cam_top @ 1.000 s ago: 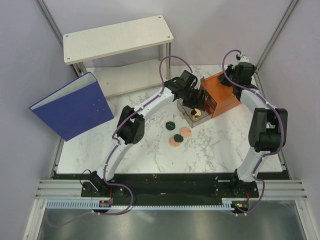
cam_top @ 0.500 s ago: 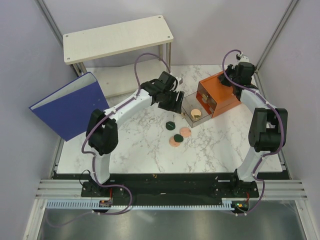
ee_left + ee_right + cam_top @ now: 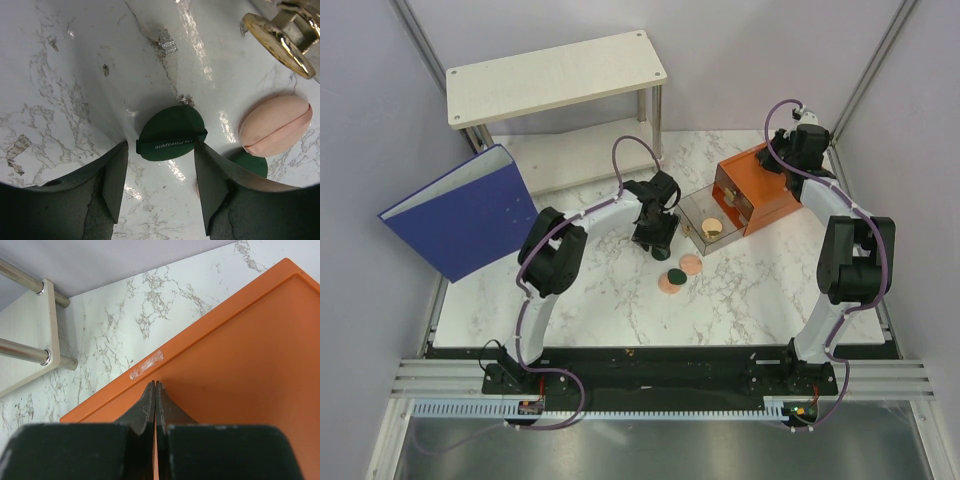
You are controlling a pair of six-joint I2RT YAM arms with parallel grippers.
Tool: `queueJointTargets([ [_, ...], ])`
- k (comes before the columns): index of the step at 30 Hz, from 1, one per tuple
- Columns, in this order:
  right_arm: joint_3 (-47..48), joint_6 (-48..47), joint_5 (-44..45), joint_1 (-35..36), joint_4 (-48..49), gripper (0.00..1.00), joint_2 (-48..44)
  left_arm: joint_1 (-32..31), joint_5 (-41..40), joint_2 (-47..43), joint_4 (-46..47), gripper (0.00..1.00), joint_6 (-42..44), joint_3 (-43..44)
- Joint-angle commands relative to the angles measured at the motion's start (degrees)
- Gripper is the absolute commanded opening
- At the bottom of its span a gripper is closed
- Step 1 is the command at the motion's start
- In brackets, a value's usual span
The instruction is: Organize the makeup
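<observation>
Bright, even light is falling from overhead across my counter [image 3: 610, 300] in the top view, and shadows there are showing only faint and soft-edged. In my left wrist view, glare is streaking the marble toward 12 o'clock, the gold drawer knob is glinting hard at 2 o'clock, and my left end effector [image 3: 161, 150] is sitting dark and soft-focused at 6 o'clock. In my right wrist view, the orange box [image 3: 240, 365] is showing flat, evenly lit colour, while my right end effector [image 3: 155, 385] is blurring into black at 6 o'clock.
</observation>
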Motion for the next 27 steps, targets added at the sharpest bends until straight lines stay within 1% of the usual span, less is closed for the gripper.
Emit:
queueJointTargets([
  [1,-6.16,-2.47,1.31,0.87,-25.54,0.0,8.51,-0.18,-0.56,2.44,-0.51,0.62,1.99,3.98],
  [3,-6.16,-2.47,1.13,0.79,-25.63,0.0,8.6,-0.09,-0.3,3.06,-0.69,0.59,1.99,4.68],
  [4,-6.16,-2.47,1.22,0.87,-25.54,0.0,8.6,-0.09,-0.12,3.15,-0.69,0.51,1.99,4.77],
  [6,-6.16,-2.47,1.13,0.87,-25.63,0.0,8.6,-0.09,0.23,2.72,-0.69,0.38,1.99,4.33],
  [7,-6.16,-2.47,1.3,0.87,-25.54,0.0,8.6,-0.09,0.32,2.54,-0.69,0.25,2.16,4.07],
  [9,-5.89,-2.38,1.22,0.87,-25.54,0.0,8.77,0.0,0.67,1.58,-0.69,0.17,2.17,3.1],
  [10,-5.89,-2.38,1.31,0.79,-25.54,0.0,8.86,-0.09,0.59,1.14,-0.6,0.1,1.99,2.75],
  [11,-5.8,-2.38,1.22,0.87,-25.63,0.0,9.04,-0.09,0.15,0.7,-0.69,0.07,1.99,2.05],
  [13,-5.45,-2.38,1.13,0.79,-25.54,0.0,9.13,-0.09,-0.55,-1.06,-0.69,0.03,1.9,1.43],
  [15,-5.45,-2.38,1.13,0.79,-25.71,0.0,9.22,-0.09,-1.7,-3.25,-0.6,0.02,1.9,1.78],
  [19,-5.1,-2.38,1.13,0.87,-25.89,0.0,9.48,0.0,-2.75,-5.8,0.1,0.02,1.73,5.38],
  [22,-4.93,-2.38,0.96,0.87,-25.89,0.0,9.74,-0.09,-2.67,-5.46,0.8,0.02,0.59,10.73],
  [23,-4.84,-2.38,0.95,0.87,-25.98,0.0,9.92,-0.09,-2.06,-5.11,1.07,0.02,0.23,13.7],
  [27,-4.66,-2.47,0.95,0.87,-26.15,0.0,9.92,-0.09,-0.56,-3.27,1.95,0.02,-1.17,19.88],
])
